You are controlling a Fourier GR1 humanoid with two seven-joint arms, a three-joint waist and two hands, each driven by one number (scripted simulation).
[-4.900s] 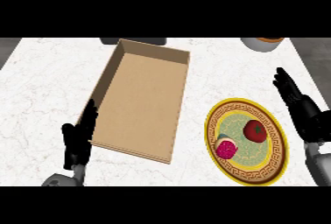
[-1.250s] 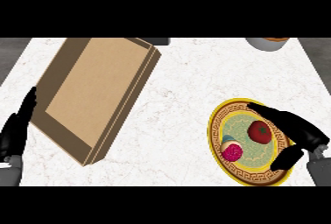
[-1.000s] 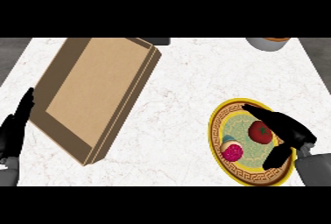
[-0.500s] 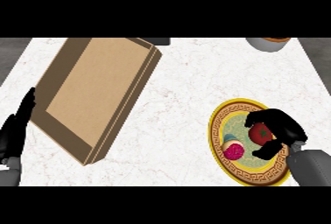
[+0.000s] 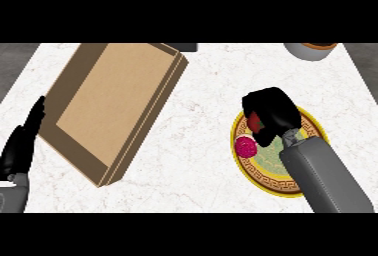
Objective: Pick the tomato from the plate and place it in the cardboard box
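Spanning white marble counter [image 5: 207, 150], cardboard box [image 5: 111, 107] well left of plate [image 5: 255, 172]

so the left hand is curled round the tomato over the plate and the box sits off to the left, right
Not the left hand. The head view shows the right hand curled round the tomato over the plate; the left hand rests open at the left edge. The box does sit to the left.

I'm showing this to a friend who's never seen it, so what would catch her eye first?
Probably the right hand, curled round the red tomato over the yellow plate at right. Next, the big cardboard box, lying askew at left. The left hand rests open at the left edge.
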